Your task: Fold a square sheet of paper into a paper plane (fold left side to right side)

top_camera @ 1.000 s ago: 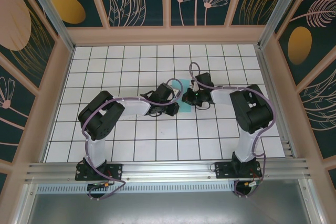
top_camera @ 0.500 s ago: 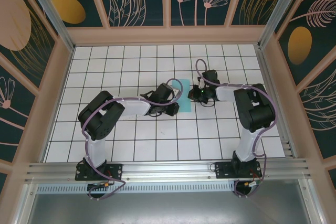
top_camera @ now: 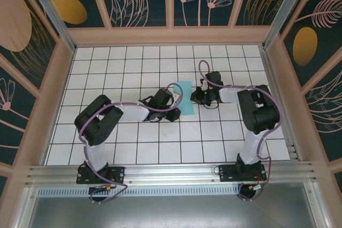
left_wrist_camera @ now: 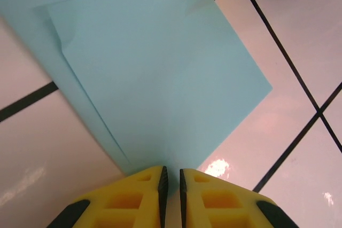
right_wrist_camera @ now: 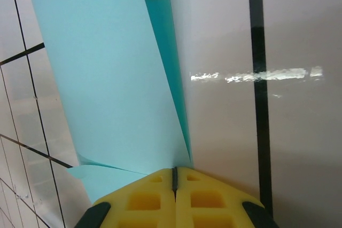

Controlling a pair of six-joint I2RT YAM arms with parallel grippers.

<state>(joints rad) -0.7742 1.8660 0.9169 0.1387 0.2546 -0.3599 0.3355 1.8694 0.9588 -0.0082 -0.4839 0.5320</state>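
Step in hand: the left-to-right fold. The thin turquoise square sheet of paper (top_camera: 185, 96) lies mid-table on the white gridded tiles (top_camera: 133, 62), doubled over, with the upper layer stopping short of the lower along one edge. The right gripper (right_wrist_camera: 175, 177) is clamped on the sheet's edge, holding it curled off the surface. The left gripper (left_wrist_camera: 171, 185) sits at the opposite corner, its fingers almost together with a slim gap; whether it grips the paper cannot be told. Judgement: the next move calls for aligning the free edges, laying the flap flat and pressing the crease
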